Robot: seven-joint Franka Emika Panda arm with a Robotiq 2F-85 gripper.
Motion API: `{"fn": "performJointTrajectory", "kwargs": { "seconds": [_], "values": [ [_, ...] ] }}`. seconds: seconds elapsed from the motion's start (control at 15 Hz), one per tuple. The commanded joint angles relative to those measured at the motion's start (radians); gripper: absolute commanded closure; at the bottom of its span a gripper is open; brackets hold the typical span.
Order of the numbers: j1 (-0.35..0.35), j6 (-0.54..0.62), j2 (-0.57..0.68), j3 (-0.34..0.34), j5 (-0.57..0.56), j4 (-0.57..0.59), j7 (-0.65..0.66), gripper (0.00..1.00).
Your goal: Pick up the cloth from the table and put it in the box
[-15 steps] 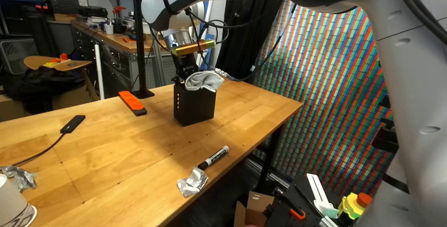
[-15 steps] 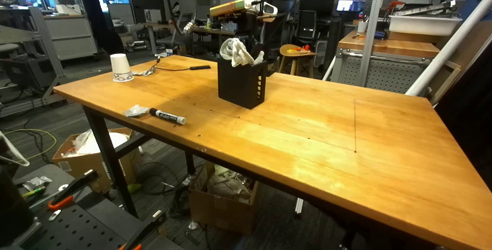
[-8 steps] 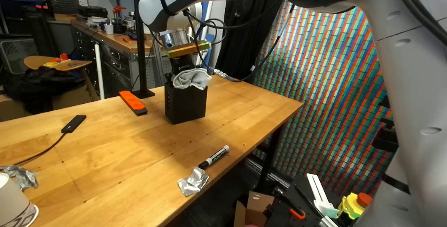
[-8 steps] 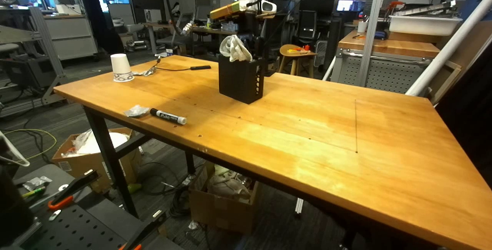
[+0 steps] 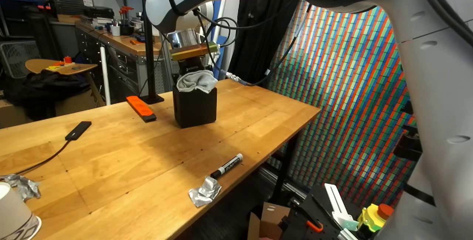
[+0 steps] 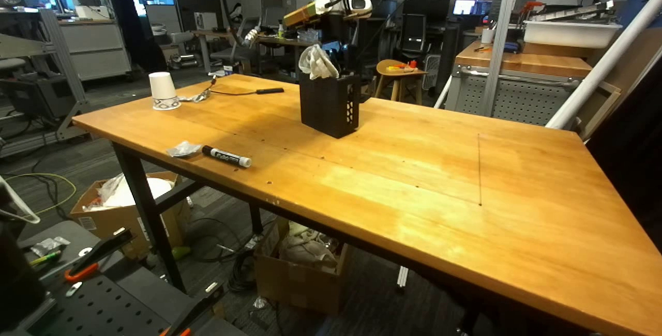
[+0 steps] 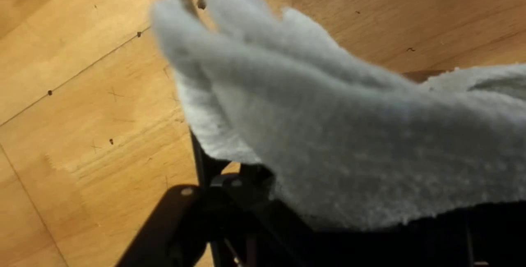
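On the tabletop (image 5: 147,166), at the mouth of the black box (image 5: 195,110): grey cloth (image 5: 197,81), bunched above the rim. At the same rim: gripper (image 6: 347,62), pointing downward, fingertips obscured; whether clenched or released, impossible to tell.

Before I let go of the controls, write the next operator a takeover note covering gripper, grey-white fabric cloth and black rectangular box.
Black Robotiq gripper: down at the mouth of the black rectangular box; can't tell whether open or shut.
Box: looks set on the wooden table.
Grey-white fabric cloth: bunched at that mouth, part above the rim; amount inside hidden.
Done: cloth off the table, at the box.
Left: probably press the cloth lower, make sure it's released, then back off.
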Motion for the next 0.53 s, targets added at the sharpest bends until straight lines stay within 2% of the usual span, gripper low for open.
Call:
{"fn": "performJointTrajectory", "kwargs": {
  "seconds": [0.0,0.07,0.27,0.47],
  "values": [
    [0.024,0.002,0.004,-0.027,-0.024,0.016,0.051,0.46],
    [0.03,0.007,0.004,-0.028,-0.027,0.012,0.067,0.47],
    [0.032,-0.004,0.009,-0.028,-0.033,0.02,0.088,0.73],
    [0.032,-0.014,0.013,-0.029,-0.032,0.027,0.101,0.92]
  ]
}}
